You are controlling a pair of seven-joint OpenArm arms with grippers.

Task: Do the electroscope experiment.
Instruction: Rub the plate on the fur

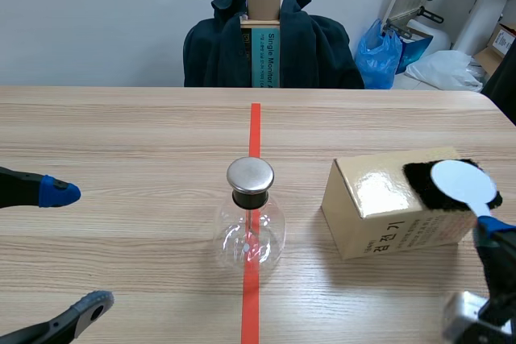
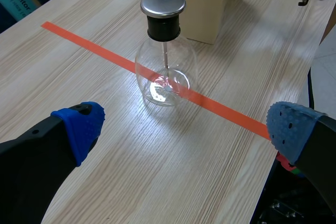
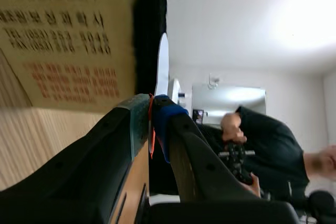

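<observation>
Left end effector (image 2: 186,128) raised with fingers spread wide; right end effector (image 3: 152,109) clamped on white disc (image 1: 462,181)

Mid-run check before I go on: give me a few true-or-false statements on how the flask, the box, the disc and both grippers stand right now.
1. The left gripper is open and holds nothing. True.
2. The flask lies on its side. False: it stands upright on the red tape line, with its metal cap on.
3. The right gripper is shut on the white disc. True.
4. The white disc touches the metal cap. False: it is at the black fur on top of the box, well apart from the flask.
5. The box stands on the left arm's side of the flask. False: it is on the right arm's side.
</observation>
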